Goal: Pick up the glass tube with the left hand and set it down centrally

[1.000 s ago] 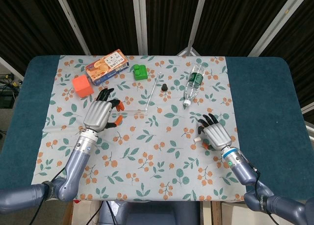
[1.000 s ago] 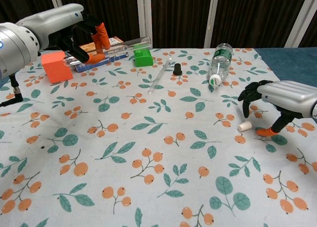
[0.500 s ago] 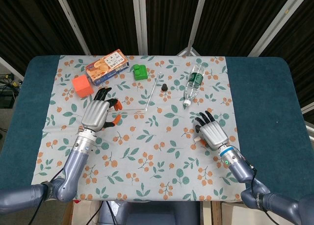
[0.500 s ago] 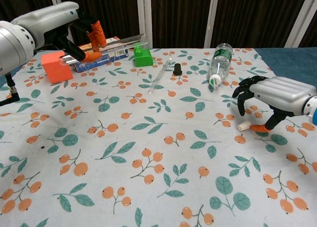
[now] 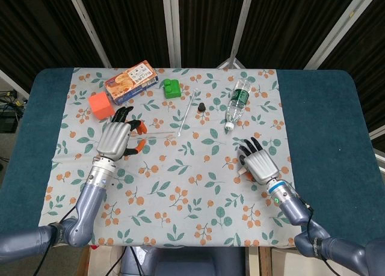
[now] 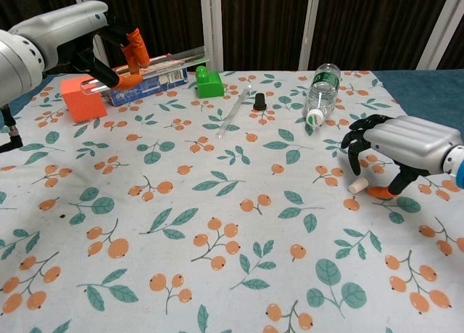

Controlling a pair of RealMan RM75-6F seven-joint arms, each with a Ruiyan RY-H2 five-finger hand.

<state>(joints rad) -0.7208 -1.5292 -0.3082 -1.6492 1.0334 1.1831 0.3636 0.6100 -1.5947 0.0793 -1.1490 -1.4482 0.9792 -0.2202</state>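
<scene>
The clear glass tube (image 6: 174, 59) hangs in the air, nearly level, over the back left of the table. My left hand (image 6: 109, 46) pinches its left end between orange-tipped fingers. In the head view the tube (image 5: 162, 131) sticks out to the right of that hand (image 5: 117, 139), above the patterned cloth (image 5: 192, 186). My right hand (image 6: 402, 148) holds nothing; its arched fingers rest their tips on the cloth at the right, and it shows in the head view too (image 5: 258, 162).
Behind the tube stand an orange cube (image 6: 81, 97), a cracker box (image 6: 145, 83) and a green block (image 6: 210, 81). A thin pipette (image 6: 233, 109), a black cap (image 6: 259, 101) and a lying water bottle (image 6: 319, 90) are at the back centre-right. A small white cork (image 6: 355, 186) lies by the right hand.
My left hand has drifted left and slightly back with the tube in it. My right hand has shifted a little left, closer to the white cork.
</scene>
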